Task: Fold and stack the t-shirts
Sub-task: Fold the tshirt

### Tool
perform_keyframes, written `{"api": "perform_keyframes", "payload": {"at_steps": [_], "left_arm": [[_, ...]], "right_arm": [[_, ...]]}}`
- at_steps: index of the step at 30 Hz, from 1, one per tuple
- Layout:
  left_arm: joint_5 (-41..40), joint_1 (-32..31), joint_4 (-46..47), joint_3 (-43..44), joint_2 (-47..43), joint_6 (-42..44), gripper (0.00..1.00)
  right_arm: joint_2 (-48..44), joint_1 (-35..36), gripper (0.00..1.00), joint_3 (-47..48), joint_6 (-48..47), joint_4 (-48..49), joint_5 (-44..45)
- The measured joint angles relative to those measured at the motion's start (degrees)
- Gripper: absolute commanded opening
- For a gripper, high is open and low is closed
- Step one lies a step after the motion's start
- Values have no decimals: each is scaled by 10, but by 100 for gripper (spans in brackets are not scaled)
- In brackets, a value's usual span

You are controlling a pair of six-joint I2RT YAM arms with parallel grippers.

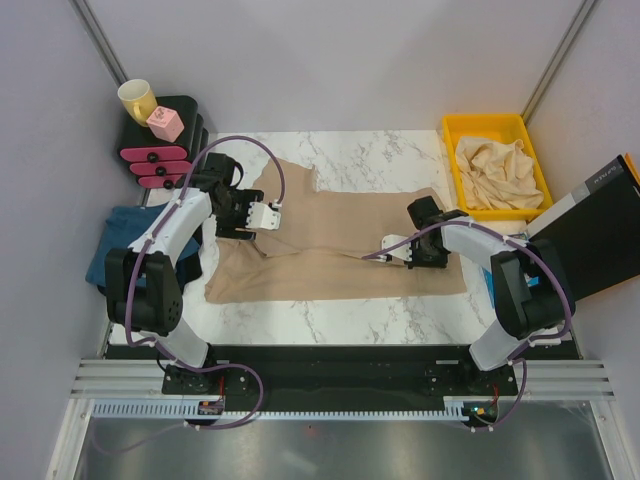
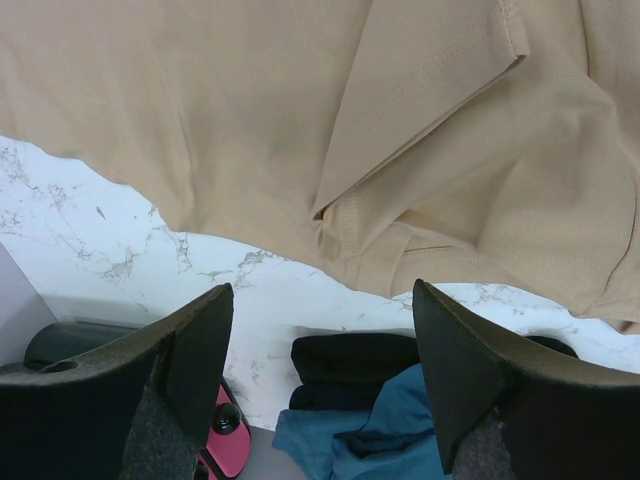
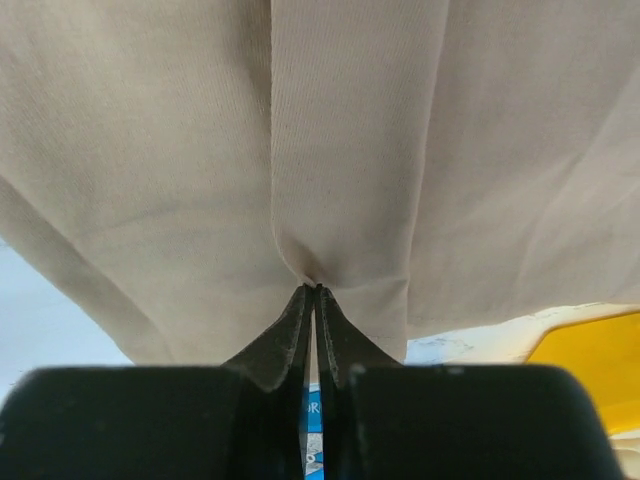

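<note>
Two of your three views are almost filled with cloth, so much is cut off. In the right wrist view the tan t-shirt [image 3: 200, 150] runs past every edge but the bottom one, and you can see no collar. From above, the right fingers [image 1: 398, 252] are mostly hidden beneath their own wrist. The left arm covers part of the teal-blue tee [image 1: 112, 245], which sits at 9 o'clock by the tabletop's left edge. A dark navy tee [image 2: 350, 358] shows in the left wrist view and from above, as a sliver beside the teal one.

The tan t-shirt lies spread across the middle of the marble tabletop [image 1: 380, 155], its fine-knit cloth mostly flat. The right fingers are closed and pinch a small ridge of that cloth at their tips, toward the shirt's 3 o'clock side. The left fingers [image 2: 195, 360] stand wide apart with nothing between them at the shirt's 9 o'clock edge. A folded sleeve hem lies just ahead of them, and they do not touch the tabletop.

At 2 o'clock a yellow plastic bin [image 1: 483, 124] holds crumpled beige tees [image 1: 497, 172].
</note>
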Motion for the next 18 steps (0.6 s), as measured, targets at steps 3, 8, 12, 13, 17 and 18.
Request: {"api": "perform_keyframes", "payload": {"at_steps": [3,8,12,13,17,18], "left_arm": [[0,0,1,0,0,0,79],[0,-2,2,0,0,-4,79],[0,-5,3,0,3,-7,79],[0,-7,3,0,4,-9,79],[0,-10,9,0,4,-14,79],[0,-11,11,0,4,-15,79]], "right_arm": [[0,0,6,1,-2,2,4],[0,0,6,18,-13,0,14],[0,0,8,47,-22,0,23],[0,0,9,55,-24,1,26],[1,-1,36,74,-27,14,33],[2,-1,38,74,-28,22,37]]}}
